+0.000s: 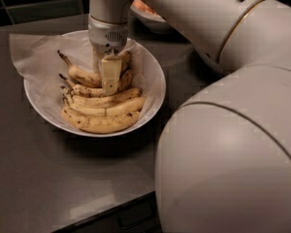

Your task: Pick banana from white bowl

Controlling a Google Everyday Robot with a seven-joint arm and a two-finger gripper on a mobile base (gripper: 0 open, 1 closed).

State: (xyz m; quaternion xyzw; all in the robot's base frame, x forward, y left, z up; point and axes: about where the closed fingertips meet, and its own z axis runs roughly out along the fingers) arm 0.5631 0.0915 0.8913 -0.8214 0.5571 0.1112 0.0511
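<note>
Item 1, the banana (82, 75): strongly curved, brown-speckled, long dark stem pointing up and left. It lies at the back of the white bowl (154, 84), topmost of the fruit there, resting on the bunch of bananas (104, 113) in front of it.

Item 2, the white bowl: wide and shallow, lined with a crinkled paper sheet (33, 52) that overhangs the rim at the left.

Item 3, the gripper (107, 77): I see it pointing straight down into the bowl, over the middle of the banana and hiding part of it. I cannot tell whether it is clenched on the fruit or released.

Item 4, the arm (218, 23): runs up and right from the gripper, filling the right of my view.

Item 5, a second bowl (153, 19): behind the arm, partly hidden.

Item 6, the dark counter (48, 178): carries both bowls.
</note>
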